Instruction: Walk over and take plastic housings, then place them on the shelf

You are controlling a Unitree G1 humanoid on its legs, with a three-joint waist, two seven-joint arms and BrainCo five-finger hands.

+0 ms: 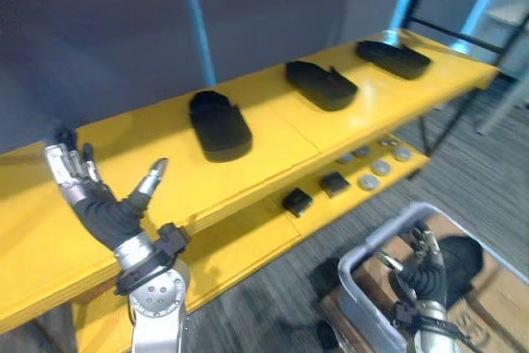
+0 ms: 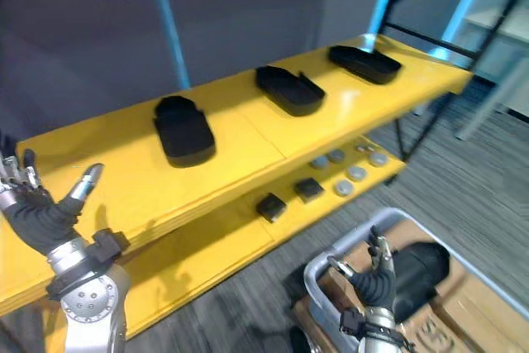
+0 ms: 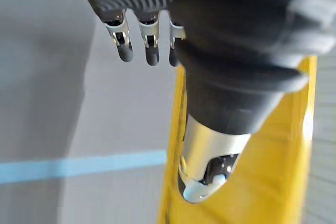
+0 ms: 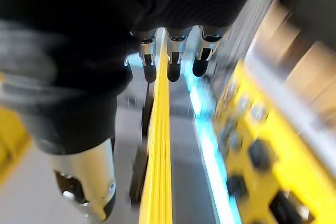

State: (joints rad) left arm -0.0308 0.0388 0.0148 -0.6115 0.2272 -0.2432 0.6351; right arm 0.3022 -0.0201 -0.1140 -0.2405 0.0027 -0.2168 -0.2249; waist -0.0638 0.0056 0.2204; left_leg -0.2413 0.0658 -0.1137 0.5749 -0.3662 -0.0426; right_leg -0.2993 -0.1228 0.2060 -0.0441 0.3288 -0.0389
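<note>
Three black plastic housings lie in a row on the yellow shelf's top board (image 1: 273, 134): one at the left (image 1: 219, 126), one in the middle (image 1: 321, 84), one at the far right (image 1: 393, 58). Another black housing (image 1: 461, 260) rests in a grey bin (image 1: 364, 266) on the floor at the lower right. My left hand (image 1: 103, 204) is raised over the shelf's near left edge, open, fingers spread, holding nothing. My right hand (image 1: 426, 279) hangs open above the grey bin, just left of the housing inside it, empty.
The lower shelf board (image 1: 248, 241) carries three small black blocks (image 1: 296, 201) and several round grey discs (image 1: 380, 167). Cardboard boxes (image 1: 488, 303) sit in and beside the bin. A black metal rack frame (image 1: 471, 39) stands at the far right.
</note>
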